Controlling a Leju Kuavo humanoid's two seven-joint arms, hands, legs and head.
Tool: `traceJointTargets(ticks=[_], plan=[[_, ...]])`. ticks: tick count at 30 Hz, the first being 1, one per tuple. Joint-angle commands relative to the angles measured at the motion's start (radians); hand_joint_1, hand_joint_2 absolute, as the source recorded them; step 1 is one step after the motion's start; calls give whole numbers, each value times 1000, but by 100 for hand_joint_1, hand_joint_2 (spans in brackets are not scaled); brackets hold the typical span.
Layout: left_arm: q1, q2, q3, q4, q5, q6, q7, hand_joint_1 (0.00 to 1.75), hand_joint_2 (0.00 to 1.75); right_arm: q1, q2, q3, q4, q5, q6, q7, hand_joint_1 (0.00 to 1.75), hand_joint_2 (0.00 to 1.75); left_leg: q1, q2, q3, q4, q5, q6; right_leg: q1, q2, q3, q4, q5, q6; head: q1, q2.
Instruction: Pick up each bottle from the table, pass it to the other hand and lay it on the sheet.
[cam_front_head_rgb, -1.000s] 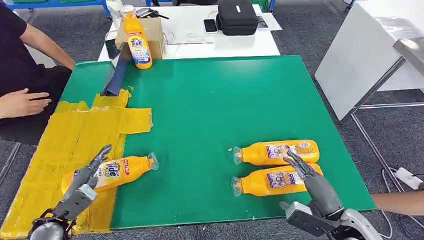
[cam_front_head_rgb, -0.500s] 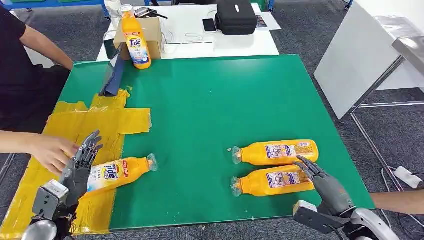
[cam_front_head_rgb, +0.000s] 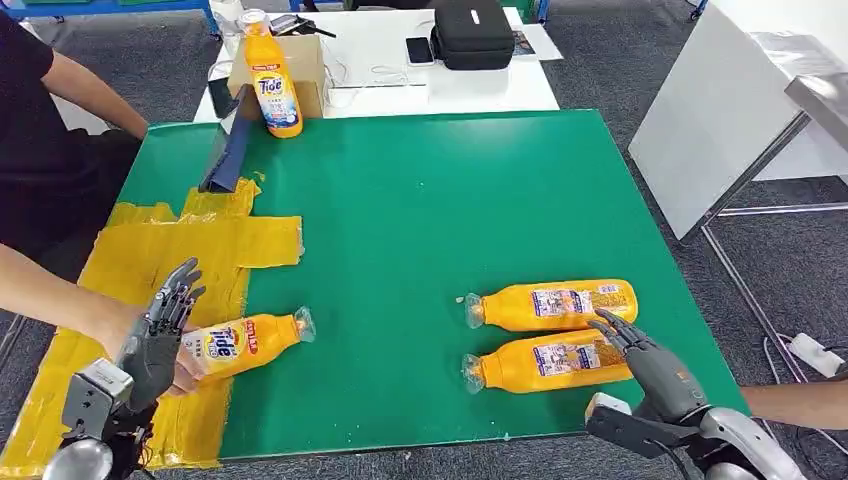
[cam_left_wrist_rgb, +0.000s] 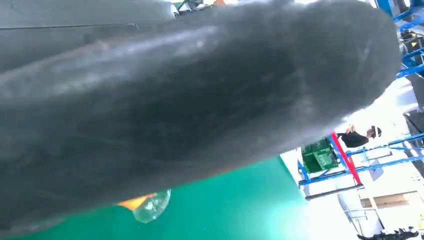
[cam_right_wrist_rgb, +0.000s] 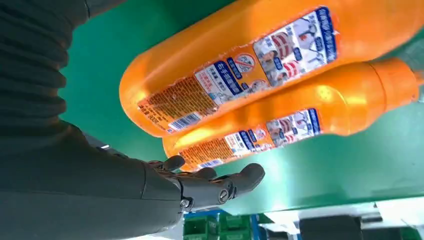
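Where bottles (cam_front_head_rgb: 245, 343) lie, one label reads "Tide"

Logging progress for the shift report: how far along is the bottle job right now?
Done: one Tide bottle lies partly on the yellow sheet, with a person's hand at it beside the open left hand. In hand: nothing is held; the open right hand reaches at the nearer of two lying bottles. Left: that one, the farther lying bottle, and an upright bottle at the table's far edge.
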Motion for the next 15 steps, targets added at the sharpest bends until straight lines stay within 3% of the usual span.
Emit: traceJointTargets(ticks=[1, 3, 12, 13, 14, 15], plan=[[-35, -15, -16, 24, 10, -1, 12, 0, 0, -73, -23, 99, 119, 20, 26, 26, 0, 175, 0, 0, 3, -1, 0, 0, 0, 3, 3, -2, 0, -1, 0, 0], [-53, -9, -26, 37, 27, -4, 18, 0, 0, -96, -74, 170, 152, 45, 57, 56, 0, 175, 1, 0, 3, -1, 0, 0, 0, 3, 3, -2, 0, -1, 0, 0], [-86, -5, -44, 64, 44, -9, 22, 0, 0, -131, -84, 257, 248, 87, 69, 82, 0, 175, 1, -1, 3, -1, 0, 0, 1, 1, 3, -2, 0, -1, 0, 0], [-88, -4, -48, 66, 45, -10, 22, 0, 0, -139, -88, 273, 259, 96, 76, 84, 10, 175, 0, -2, 4, -2, 0, 0, 0, 1, 4, -3, 0, -1, 0, 0], [-93, -5, -50, 70, 49, -11, 22, 0, 0, -146, -84, 289, 279, 104, 81, 86, 129, 175, 1, -1, 4, -1, 0, 0, 1, 1, 4, -2, 0, -1, 0, 0], [-101, -4, -57, 75, 52, -14, 22, 0, 0, -162, -73, 316, 314, 128, 78, 90, 140, 175, 1, -2, 6, -2, 0, 0, 1, 2, 6, -3, 0, -2, 0, 0]])
